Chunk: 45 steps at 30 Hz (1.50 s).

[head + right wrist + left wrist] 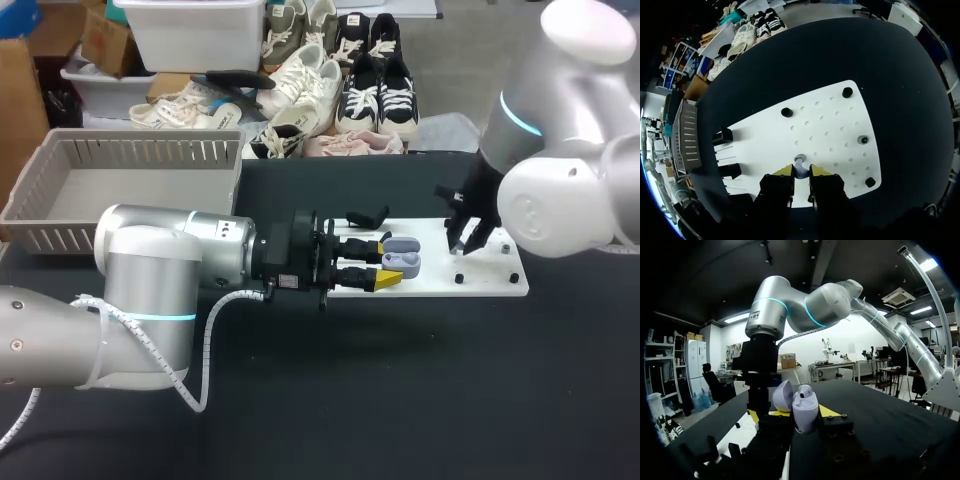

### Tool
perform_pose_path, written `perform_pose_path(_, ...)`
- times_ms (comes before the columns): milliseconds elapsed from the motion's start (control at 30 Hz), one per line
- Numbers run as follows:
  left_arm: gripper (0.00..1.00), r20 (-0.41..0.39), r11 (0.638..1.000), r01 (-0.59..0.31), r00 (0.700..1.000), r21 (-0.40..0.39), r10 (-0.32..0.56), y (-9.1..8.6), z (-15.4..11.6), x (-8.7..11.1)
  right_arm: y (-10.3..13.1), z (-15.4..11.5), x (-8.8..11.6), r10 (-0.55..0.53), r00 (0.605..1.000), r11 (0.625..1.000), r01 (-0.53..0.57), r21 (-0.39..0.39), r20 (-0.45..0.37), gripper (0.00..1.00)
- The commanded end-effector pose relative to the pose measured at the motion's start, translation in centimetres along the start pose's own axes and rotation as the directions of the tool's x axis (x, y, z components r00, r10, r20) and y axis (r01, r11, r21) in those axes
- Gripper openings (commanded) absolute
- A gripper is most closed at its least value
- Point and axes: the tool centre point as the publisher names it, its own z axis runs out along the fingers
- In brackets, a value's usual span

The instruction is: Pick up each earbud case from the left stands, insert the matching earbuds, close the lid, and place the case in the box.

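Observation:
My left gripper (384, 263) is shut on a lavender earbud case (402, 258) and holds it over the left part of the white board (490, 282). In the left wrist view the case (805, 412) stands upright between the yellow tips. Its lid (783, 395) is open and one earbud (804, 390) sits in it. My right gripper (465, 243) points straight down at the board's right part. In the right wrist view its fingers (785, 171) press from both sides on a small grey earbud (800, 166) that rests on the board (830, 130).
A grey slatted basket (130, 185) stands at the table's back left. Black stands (722, 136) line the board's left end, and one (366, 215) rises just behind the left gripper. Black pegs (786, 112) and a small socket (863, 139) dot the board.

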Motion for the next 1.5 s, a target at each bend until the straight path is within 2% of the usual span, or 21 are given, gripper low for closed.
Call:
perform_pose_path(33, 0.0, 0.002, 1.0, 0.0, 1.0, 0.001, 0.0, 0.1, 0.0, 0.1, -0.1, -0.5, 0.2, 0.005, 1.0, 1.0, -0.005, -0.003, 0.001, 0.0)
perform_pose_path(433, 0.0, 0.002, 1.0, 0.0, 1.0, 0.001, 0.0, 0.1, 0.0, 0.1, -0.4, -2.1, 0.6, 0.003, 1.0, 1.0, -0.003, -0.023, 0.006, 0.0)
perform_pose_path(633, 0.0, 0.002, 1.0, 0.0, 1.0, 0.001, 0.0, 0.1, 0.0, 0.1, -0.8, -4.2, 0.8, -0.017, 1.0, 0.999, 0.017, -0.033, 0.003, 0.0)
perform_pose_path(1100, 0.0, 0.002, 1.0, 0.0, 1.0, 0.001, 0.0, 0.1, 0.0, 0.1, -0.1, -9.2, 2.0, -0.105, 0.994, 0.994, 0.106, 0.03, -0.038, 0.0)
perform_pose_path(1267, 0.0, 0.002, 1.0, 0.0, 1.0, 0.001, 0.0, 0.1, 0.0, 0.1, 0.4, -11.7, 2.9, -0.132, 0.991, 0.989, 0.133, 0.069, -0.016, 0.0)
perform_pose_path(1500, 0.0, 0.002, 1.0, 0.0, 1.0, 0.001, 0.0, 0.1, 0.0, 0.1, 1.8, -14.6, 5.2, -0.224, 0.973, 0.966, 0.228, 0.119, -0.053, 0.0)
